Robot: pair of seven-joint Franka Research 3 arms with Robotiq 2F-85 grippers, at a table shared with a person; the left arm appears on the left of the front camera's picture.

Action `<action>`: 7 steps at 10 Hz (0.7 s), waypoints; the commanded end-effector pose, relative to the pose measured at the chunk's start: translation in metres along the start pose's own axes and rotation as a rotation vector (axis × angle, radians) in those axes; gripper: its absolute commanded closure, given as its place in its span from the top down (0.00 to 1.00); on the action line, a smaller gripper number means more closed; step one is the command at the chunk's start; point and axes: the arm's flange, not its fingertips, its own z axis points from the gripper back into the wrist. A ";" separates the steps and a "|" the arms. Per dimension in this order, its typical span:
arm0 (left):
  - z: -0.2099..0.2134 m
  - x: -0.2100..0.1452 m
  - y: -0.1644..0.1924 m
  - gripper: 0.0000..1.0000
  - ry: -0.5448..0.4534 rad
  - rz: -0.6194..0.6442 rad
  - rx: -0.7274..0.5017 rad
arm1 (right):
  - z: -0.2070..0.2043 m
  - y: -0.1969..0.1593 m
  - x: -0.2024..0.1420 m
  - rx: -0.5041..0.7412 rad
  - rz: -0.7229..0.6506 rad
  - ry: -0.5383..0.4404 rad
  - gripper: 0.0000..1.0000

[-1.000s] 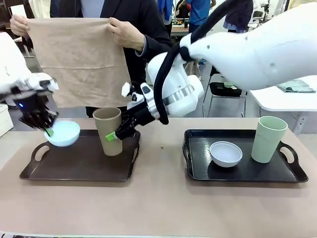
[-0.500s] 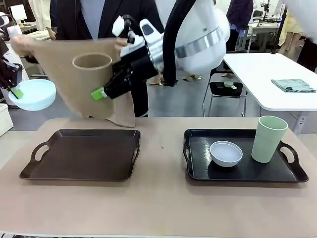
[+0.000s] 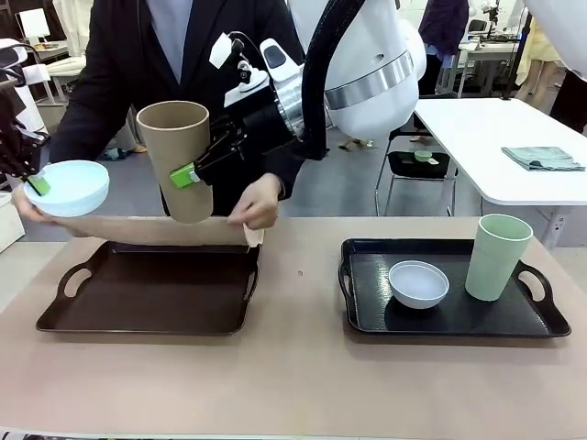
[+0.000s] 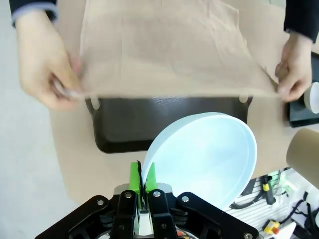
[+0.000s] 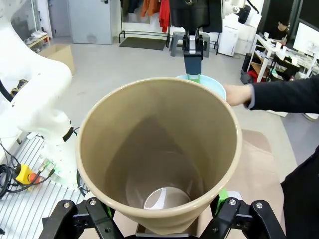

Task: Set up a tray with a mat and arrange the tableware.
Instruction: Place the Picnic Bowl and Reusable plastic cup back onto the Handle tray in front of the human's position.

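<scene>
- Left gripper [image 3: 37, 184]: it is clamped on the rim of the pale blue bowl [image 3: 69, 188]. It holds the bowl in the air beyond the left end of the brown tray [image 3: 92, 316].
- Right gripper [image 3: 190, 172]: it grasps the tan cup [image 3: 174, 151] around its wall. The cup hangs above the far edge of the brown tray, tilted, with its mouth up.
- Mat [image 3: 156, 229]: the person holds it stretched along one edge, with one hand [image 3: 257, 203] at a corner and the other hand [image 4: 45, 69] at the opposite corner. The mat hangs at the far rim of the brown tray. You cannot tell whether it touches the rim.
- Brown tray: its floor is bare. Treat the mat step as under way, not done.
- Black tray [image 3: 440, 323]: it stands to the right on the surface [image 3: 293, 385]. It carries the white bowl [image 3: 418, 282] and, just beside that, the pale green cup [image 3: 496, 257], which is upright. No mat is visible under them.
- Done: judge that the bowl and cup are lifted clear so the mat can go in.
- Left to do: the mat must lie flat in the brown tray. After that, set the pale blue bowl and the tan cup down on it.
- Whether the black tray needs the same treatment cannot be told.
</scene>
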 end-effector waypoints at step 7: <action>0.001 0.000 0.000 0.00 -0.021 -0.003 -0.001 | 0.000 0.000 0.002 0.000 0.019 -0.003 0.79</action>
